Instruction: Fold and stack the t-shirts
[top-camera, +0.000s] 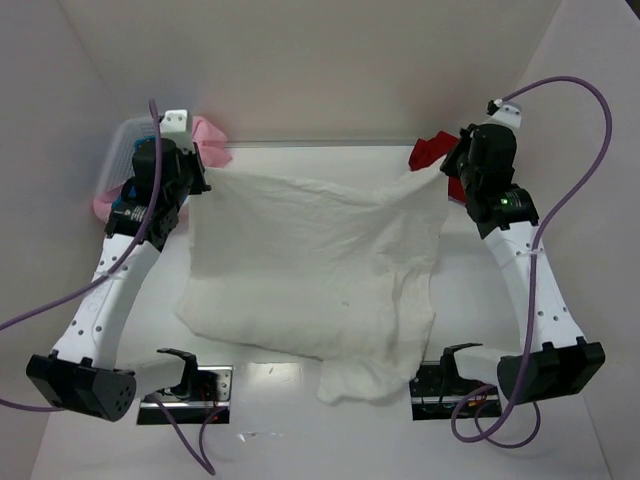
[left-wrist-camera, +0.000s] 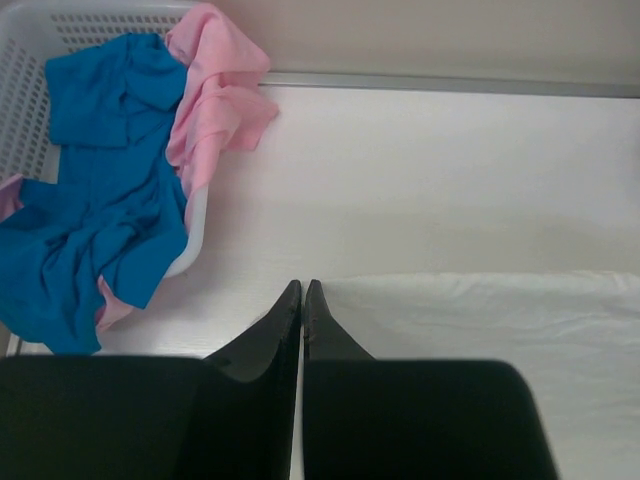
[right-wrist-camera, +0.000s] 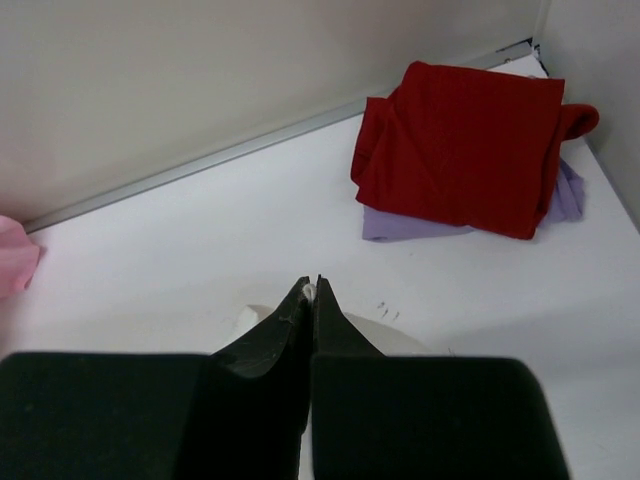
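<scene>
A cream-white t-shirt (top-camera: 315, 270) hangs stretched between my two grippers, its lower edge trailing toward the near table edge. My left gripper (top-camera: 205, 180) is shut on its far left corner. In the left wrist view the jaws (left-wrist-camera: 302, 290) are pressed together, with the white cloth (left-wrist-camera: 500, 320) running off to the right. My right gripper (top-camera: 443, 170) is shut on the far right corner, and a sliver of white cloth shows between its tips (right-wrist-camera: 311, 288). A folded red t-shirt (right-wrist-camera: 460, 150) lies on a lavender one (right-wrist-camera: 400, 225) at the far right.
A white mesh basket (left-wrist-camera: 30, 90) at the far left holds a blue t-shirt (left-wrist-camera: 100, 200) and a pink t-shirt (left-wrist-camera: 215, 90) that spills over its rim. White walls close the table at the back and on both sides.
</scene>
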